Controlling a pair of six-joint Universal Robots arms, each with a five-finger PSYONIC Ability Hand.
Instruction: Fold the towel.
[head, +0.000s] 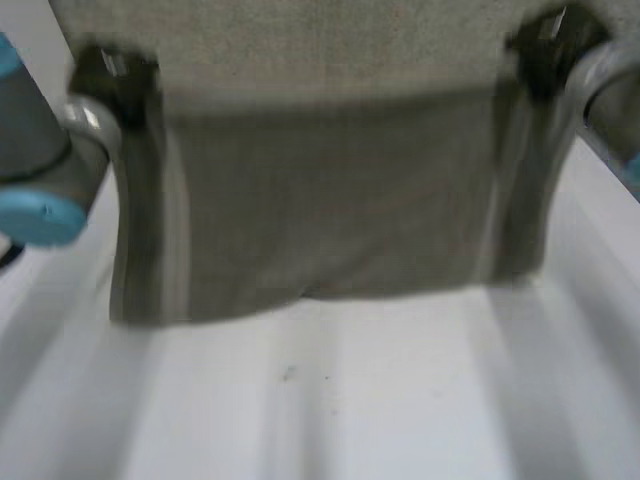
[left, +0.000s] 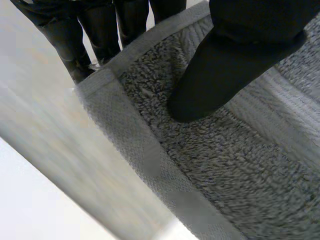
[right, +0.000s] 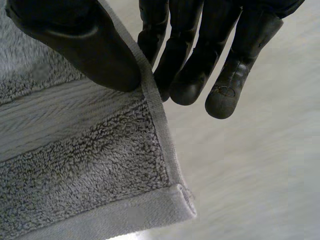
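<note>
Above the counter (head: 330, 410), the towel (head: 330, 230) hangs, soft, light and limp.
Left hand (left: 235, 70) and right hand (right: 85, 50) each clamp a side hem, thumb against fingers (right: 220, 55); hems near corners give a firm hold.

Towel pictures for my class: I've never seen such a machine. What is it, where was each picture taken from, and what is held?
It is a robot with two arms, each ending in a black hand. The head view looks down from between the arms at a white table. The other two come from cameras on the wrists, looking along each palm. The left hand and right hand each pinch a grey towel by a side edge near a corner, thumb on one face, fingers behind.
</note>
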